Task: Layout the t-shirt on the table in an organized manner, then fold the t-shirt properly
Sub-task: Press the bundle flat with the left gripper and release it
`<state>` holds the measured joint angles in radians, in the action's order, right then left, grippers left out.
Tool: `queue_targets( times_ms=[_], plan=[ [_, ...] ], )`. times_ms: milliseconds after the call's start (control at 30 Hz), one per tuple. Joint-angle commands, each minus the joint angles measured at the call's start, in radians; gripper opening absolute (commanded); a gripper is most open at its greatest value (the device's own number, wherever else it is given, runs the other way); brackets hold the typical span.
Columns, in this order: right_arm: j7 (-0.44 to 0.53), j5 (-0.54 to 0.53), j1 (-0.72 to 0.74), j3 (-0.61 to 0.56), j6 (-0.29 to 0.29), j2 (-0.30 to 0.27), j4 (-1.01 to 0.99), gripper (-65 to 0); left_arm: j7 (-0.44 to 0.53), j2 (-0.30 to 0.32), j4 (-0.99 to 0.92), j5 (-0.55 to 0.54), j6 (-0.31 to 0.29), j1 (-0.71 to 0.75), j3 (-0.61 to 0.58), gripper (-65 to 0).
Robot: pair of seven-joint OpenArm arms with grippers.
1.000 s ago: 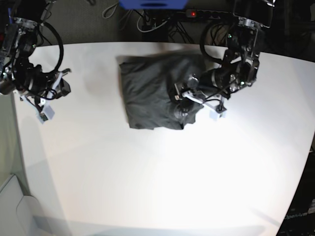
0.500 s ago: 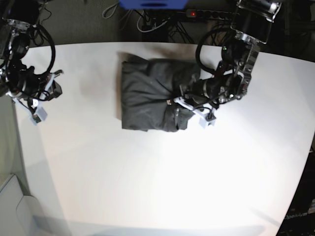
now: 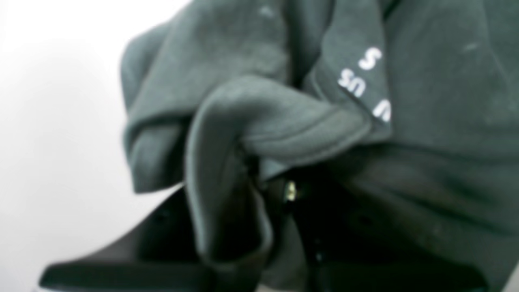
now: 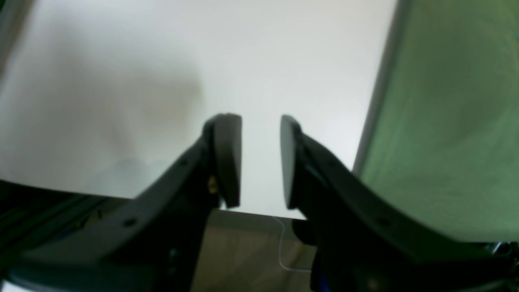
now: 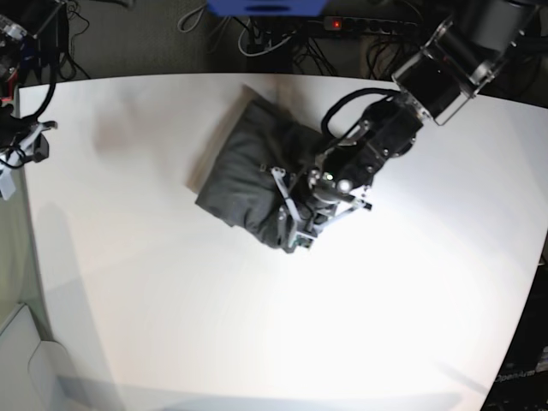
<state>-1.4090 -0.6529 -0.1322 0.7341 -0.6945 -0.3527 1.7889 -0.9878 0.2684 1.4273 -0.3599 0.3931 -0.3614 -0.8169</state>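
**Left pincer clamped on a fold of the shirt**

We see the t-shirt (image 5: 248, 167) lying crumpled, folded over itself, on the white bench (image 5: 257, 317), towards its far side. Our left pincer (image 5: 295, 224) sits at the shirt's near edge, clamped tight on a thick fold of dark cloth (image 3: 227, 170); white label lettering (image 3: 365, 81) shows just beside it. Our right pincer (image 4: 259, 162) hangs over the bench edge, well apart from the shirt, its jaws narrowly parted and holding nothing.

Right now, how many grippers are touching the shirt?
1. The left gripper is shut on a fold of the t-shirt at its near edge. The right gripper hangs open over the table's far-left edge, away from the cloth.
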Motion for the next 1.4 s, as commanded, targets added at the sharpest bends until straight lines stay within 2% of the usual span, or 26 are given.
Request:
queue_targets(
  times_ms=[0, 167, 367, 533, 600, 800, 933, 1200, 1267, 1300, 1367],
  plan=[
    [0.013, -0.011, -0.002, 0.02, -0.004, -0.022, 0.016, -50.6, 0.007, -0.005, 0.019, 0.04, 0.007, -0.031, -0.028, -64.8],
    [0.013, -0.011, -0.016, 0.049, -0.004, -0.022, 0.016, -50.6, 0.017, -0.034, 0.027, 0.232, 0.005, -0.112, -0.23, -64.8],
    [0.013, -0.011, -0.034, 0.049, -0.004, -0.022, 0.016, -50.6, 0.109, -0.057, 0.025, 0.394, -0.01, -0.161, -0.373, -64.8],
    [0.013, -0.011, -0.045, 0.049, -0.004, -0.022, 0.016, -50.6, 0.194, -0.074, 0.01, 0.516, -0.228, -0.17, -0.388, -64.8],
    [0.013, -0.011, -0.045, 0.049, -0.004, -0.022, 0.016, -50.6, 0.228, -0.1, -0.026, 0.582, -0.302, -0.17, -0.388, -64.8],
    [0.013, -0.009, -0.045, 0.049, -0.004, -0.016, 0.016, -50.6, 0.318, -0.219, -0.257, 0.744, -0.434, -0.17, -0.388, -64.8],
    [0.013, -0.009, -0.045, 0.048, -0.004, -0.016, 0.016, -50.6, 0.341, -0.269, -0.336, 0.778, -0.438, -0.172, -0.387, -64.8],
    [0.013, -0.009, -0.045, 0.041, -0.004, -0.018, 0.016, -50.6, 0.35, -0.278, -0.333, 0.781, -0.446, -0.175, -0.356, -64.3],
    [0.013, -0.009, -0.044, 0.041, -0.004, -0.018, 0.016, -50.6, 0.346, -0.278, -0.333, 0.783, -0.446, -0.176, -0.353, -60.8],
    [0.013, -0.009, -0.044, 0.04, -0.004, -0.016, 0.016, -50.6, 0.346, -0.277, -0.333, 0.783, -0.446, -0.182, -0.355, -55.9],
    [0.013, -0.009, -0.039, 0.04, -0.004, -0.016, 0.016, -50.6, 0.346, -0.269, -0.329, 0.783, -0.446, -0.186, -0.355, -41.6]
  ],
)
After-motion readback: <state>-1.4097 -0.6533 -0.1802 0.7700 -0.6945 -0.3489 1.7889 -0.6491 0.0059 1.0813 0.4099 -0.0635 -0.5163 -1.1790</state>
